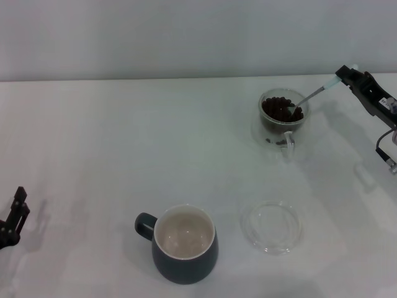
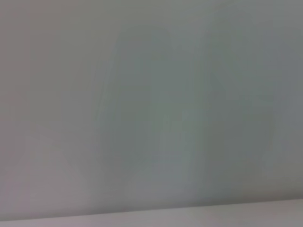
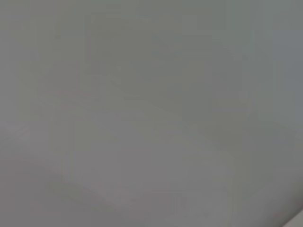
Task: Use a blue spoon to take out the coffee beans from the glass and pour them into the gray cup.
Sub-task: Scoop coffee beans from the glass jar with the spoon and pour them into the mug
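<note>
In the head view the clear glass (image 1: pixel 282 119) stands at the back right, full of dark coffee beans (image 1: pixel 277 109). My right gripper (image 1: pixel 345 76) is at the far right, shut on the pale blue handle of the blue spoon (image 1: pixel 315 94). The spoon slants down and its metal bowl lies among the beans in the glass. The gray cup (image 1: pixel 183 244) stands at the front middle, its handle to the left and its cream inside empty. My left gripper (image 1: pixel 17 208) is parked at the left edge. Both wrist views show only blank grey.
A flat round clear glass saucer (image 1: pixel 272 226) lies on the white table (image 1: pixel 111 149) just right of the gray cup. A grey wall rises behind the table's far edge.
</note>
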Available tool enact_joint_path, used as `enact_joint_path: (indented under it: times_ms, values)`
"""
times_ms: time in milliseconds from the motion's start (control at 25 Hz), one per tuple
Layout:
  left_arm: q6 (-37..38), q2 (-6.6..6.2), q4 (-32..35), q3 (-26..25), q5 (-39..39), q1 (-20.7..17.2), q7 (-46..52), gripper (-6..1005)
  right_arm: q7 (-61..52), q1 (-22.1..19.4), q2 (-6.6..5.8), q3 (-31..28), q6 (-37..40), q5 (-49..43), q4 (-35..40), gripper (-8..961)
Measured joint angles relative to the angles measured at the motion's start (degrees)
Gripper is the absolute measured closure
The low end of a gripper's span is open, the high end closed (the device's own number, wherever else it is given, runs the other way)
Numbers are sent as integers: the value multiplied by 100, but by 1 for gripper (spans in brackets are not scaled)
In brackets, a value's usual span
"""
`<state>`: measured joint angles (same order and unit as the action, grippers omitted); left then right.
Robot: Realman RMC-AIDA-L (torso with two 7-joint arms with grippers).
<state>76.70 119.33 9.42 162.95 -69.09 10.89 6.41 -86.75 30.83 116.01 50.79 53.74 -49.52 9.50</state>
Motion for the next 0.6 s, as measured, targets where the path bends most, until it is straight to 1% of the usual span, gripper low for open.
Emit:
enact_joint_path:
  times_ms: [240,600]
  values:
    - [-49,-6,-8,0,-35,15,0,345,-394,18,-3,-23,-33,59,-45,808]
    - [-51,-16,-11,0,-104,27,-1,344,-552,-33,-5,-15,23,647,-202,808]
